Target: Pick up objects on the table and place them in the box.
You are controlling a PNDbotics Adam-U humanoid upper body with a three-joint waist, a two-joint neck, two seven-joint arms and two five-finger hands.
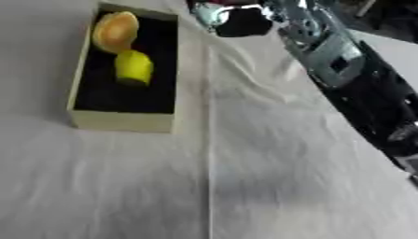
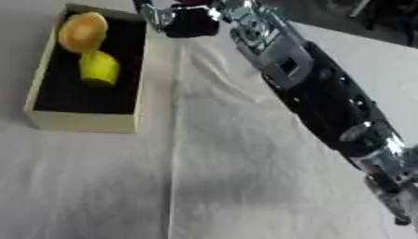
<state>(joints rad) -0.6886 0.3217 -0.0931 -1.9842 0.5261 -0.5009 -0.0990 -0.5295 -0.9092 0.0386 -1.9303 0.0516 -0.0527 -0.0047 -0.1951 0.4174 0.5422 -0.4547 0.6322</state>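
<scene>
A cream box (image 1: 122, 122) with a black inside stands at the upper left of the white-clothed table. In it lie a rounded orange thing (image 1: 114, 30) at the far end and a yellow thing (image 1: 133, 67) just in front of it. My right arm (image 2: 318, 93) crosses from the lower right up to the top middle. Its hand (image 1: 241, 22) is a blurred black and silver shape at the table's far edge, just right of the box's far corner. What lies under or in the hand is not visible. My left hand does not show.
A white cloth (image 1: 269, 186) covers the table, with a long crease (image 1: 211, 140) running down the middle and wrinkles beside the arm. Dark clutter sits beyond the far right edge (image 2: 384, 18).
</scene>
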